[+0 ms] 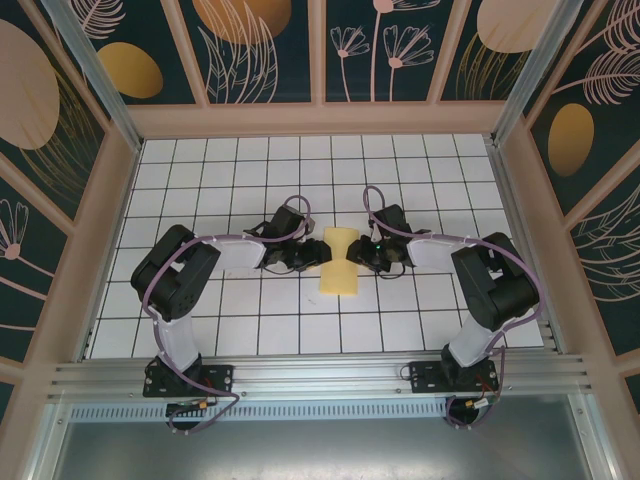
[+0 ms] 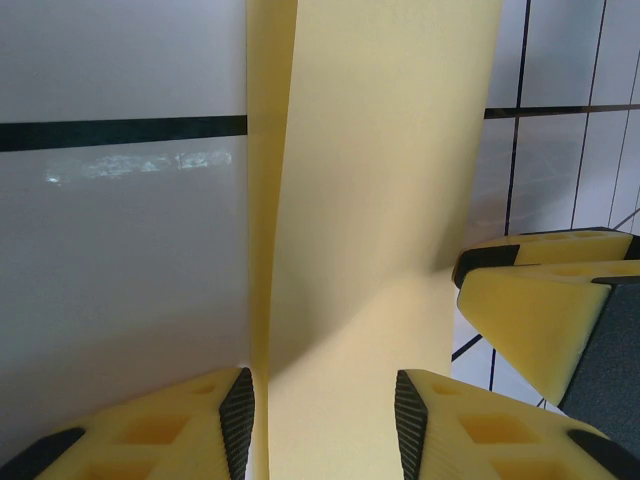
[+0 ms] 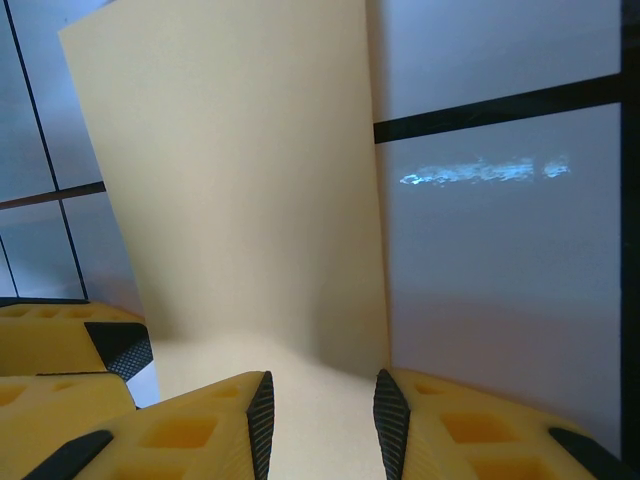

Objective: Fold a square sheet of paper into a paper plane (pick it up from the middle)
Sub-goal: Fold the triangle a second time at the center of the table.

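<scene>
The square sheet of paper (image 1: pixel 338 278) lies folded into a pale-yellow strip at the table's middle, straight along its sides. My left gripper (image 1: pixel 306 262) comes at the strip's middle from the left and my right gripper (image 1: pixel 357 258) from the right. In the left wrist view the paper (image 2: pixel 380 150) runs up between the jaws of the left gripper (image 2: pixel 325 425), which stand apart with their tips down on the sheet; a crease runs along its left side. In the right wrist view the right gripper (image 3: pixel 320 425) is likewise open over the paper (image 3: pixel 240 150). No paper plane shape shows.
The white grid table (image 1: pixel 250 170) spreads round the sheet, walled by a wooden frame (image 1: pixel 320 118). The two grippers nearly meet over the paper: the right one's fingers (image 2: pixel 540 300) show in the left wrist view, the left one's fingers (image 3: pixel 60 345) in the right wrist view.
</scene>
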